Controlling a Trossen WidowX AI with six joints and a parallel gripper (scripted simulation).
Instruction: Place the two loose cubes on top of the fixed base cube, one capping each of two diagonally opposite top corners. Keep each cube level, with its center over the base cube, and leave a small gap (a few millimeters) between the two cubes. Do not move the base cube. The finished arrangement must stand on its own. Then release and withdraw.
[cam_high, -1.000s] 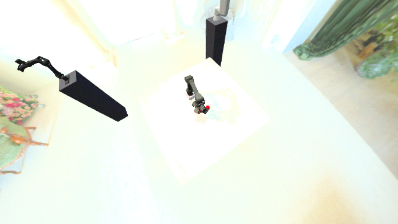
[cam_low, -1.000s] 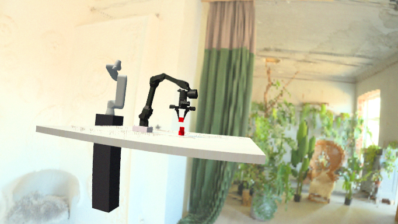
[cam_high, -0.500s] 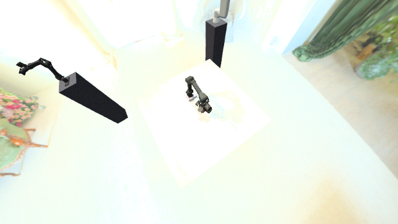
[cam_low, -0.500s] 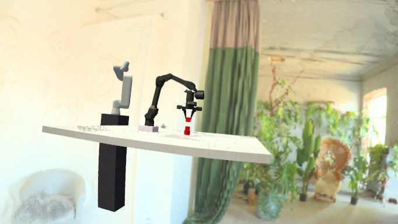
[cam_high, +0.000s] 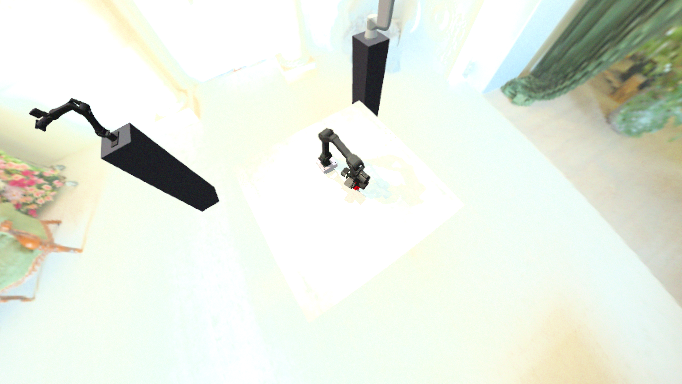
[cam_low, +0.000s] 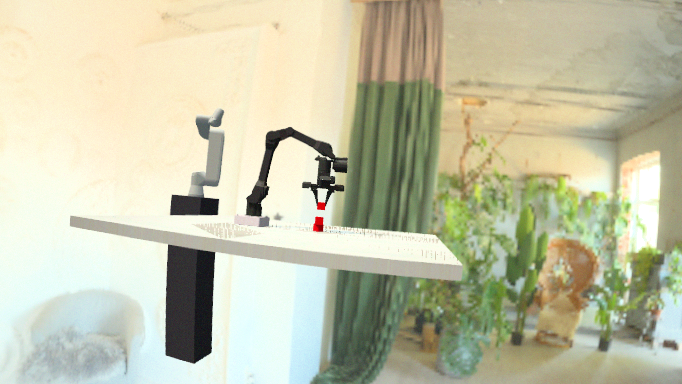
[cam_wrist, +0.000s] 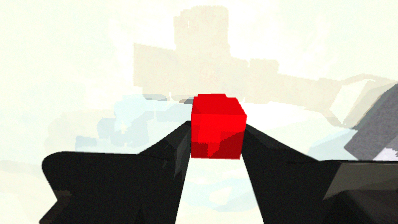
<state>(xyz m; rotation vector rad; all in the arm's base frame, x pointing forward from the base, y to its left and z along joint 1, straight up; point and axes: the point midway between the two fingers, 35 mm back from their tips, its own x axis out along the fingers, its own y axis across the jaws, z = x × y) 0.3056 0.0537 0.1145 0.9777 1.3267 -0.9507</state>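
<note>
My gripper (cam_low: 321, 204) (cam_wrist: 215, 127) points down and is shut on a red loose cube (cam_low: 321, 206) (cam_wrist: 218, 125). The held cube looks about level and hangs in the air, with a visible gap above the other red cubes in the exterior view. There the other loose cube (cam_low: 318, 220) sits on top of the red base cube (cam_low: 317, 228), which stands on the table. Which corner it caps is too small to tell. In the wrist view the held cube and fingers hide the stack. In the top view only a speck of red shows under the gripper.
The white table (cam_high: 320, 250) (cam_low: 390, 255) carries my arm's base (cam_high: 327, 166) (cam_low: 251, 220). A dark pedestal (cam_high: 160, 167) with another black arm stands off the table's side. A second dark pedestal (cam_high: 369, 70) (cam_low: 189, 305) with a grey arm stands behind the table.
</note>
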